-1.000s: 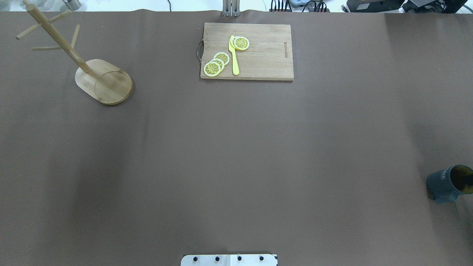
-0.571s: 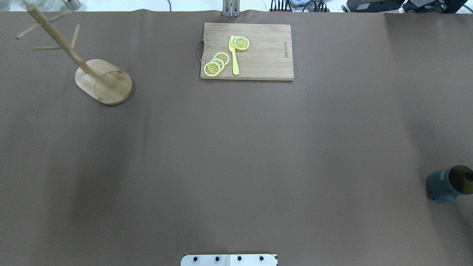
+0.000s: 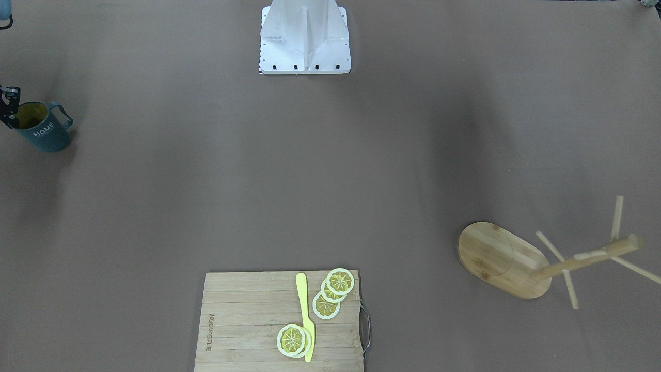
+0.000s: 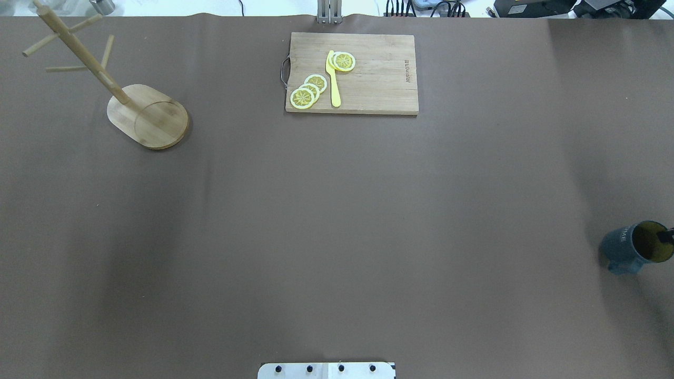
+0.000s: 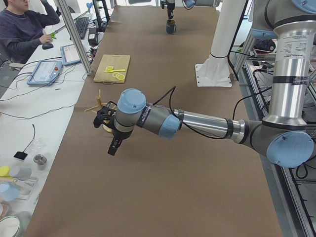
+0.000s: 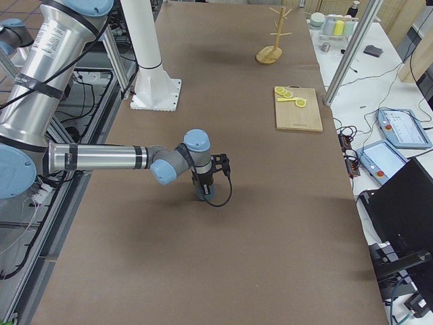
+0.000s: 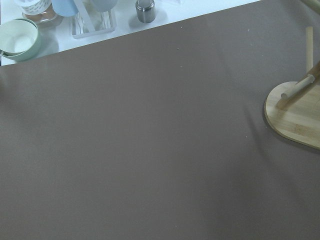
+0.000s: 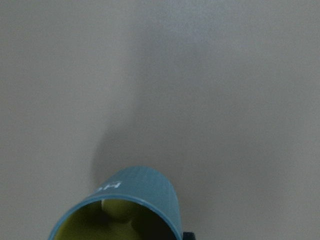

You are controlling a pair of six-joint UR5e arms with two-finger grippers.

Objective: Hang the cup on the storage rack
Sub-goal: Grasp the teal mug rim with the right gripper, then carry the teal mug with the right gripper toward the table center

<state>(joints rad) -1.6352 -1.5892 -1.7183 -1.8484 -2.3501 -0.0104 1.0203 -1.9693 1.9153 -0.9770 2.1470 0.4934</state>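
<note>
**Change**
- Storage rack (image 4: 149, 117), far left: unmoved, pegs bare.
- Cutting board (image 4: 379, 79), far middle: unmoved.
- Cup (image 4: 624, 247), right edge of the table (image 4: 337, 221): now slightly farther and leftward than a second ago. The mouth shows yellow and the "HOME" side faces left.
- Right claw (image 3: 8, 111): closed on the cup's rim, one finger inside the mouth.
- Reading: since the cup moves with the claw, the pick-up is judged done and the lift begun. The carry across the whole table to the rack, well apart, is yet to do.
- Left claw (image 5: 114, 147): hangs above the table near the rack. How far open it is cannot be told.

**Surface**
- Table: plain matte brown covering.
- Cutting board load: lemon slices (image 4: 304, 97) and a yellow knife (image 4: 334, 84).
- White base plate (image 4: 326, 370): near edge, middle.

**Room**
- Pale green bowl (image 7: 20, 37) and metal canister (image 7: 145, 11) on a white bench beyond the far edge, toward the left.
- Seated operator (image 5: 24, 24) at a desk on the far side.
</note>
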